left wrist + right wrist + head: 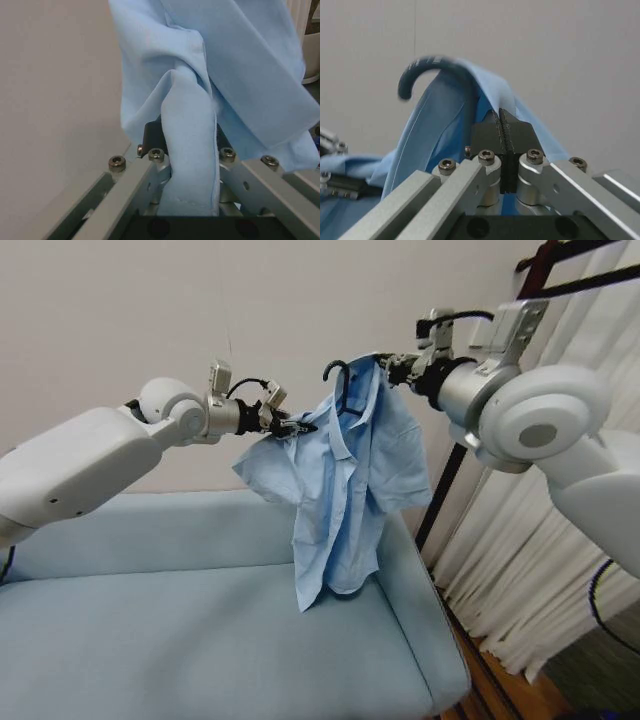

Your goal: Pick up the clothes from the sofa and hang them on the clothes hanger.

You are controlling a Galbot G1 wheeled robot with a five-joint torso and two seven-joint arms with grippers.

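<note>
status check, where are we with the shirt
Left claw shut on shirt edge; right claw shut on shirt by the hanger hook. Shirt hangs clear above sofa. Clothes rack to the right, not yet reached.

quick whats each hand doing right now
Left hand: closed, holding a fold of the shirt.
Right hand: closed on the shirt next to the hanger hook.

A home living room: pale blue sofa (200, 630), white curtains (520, 570), wooden floor (520, 695), plain wall (150, 310).
</note>
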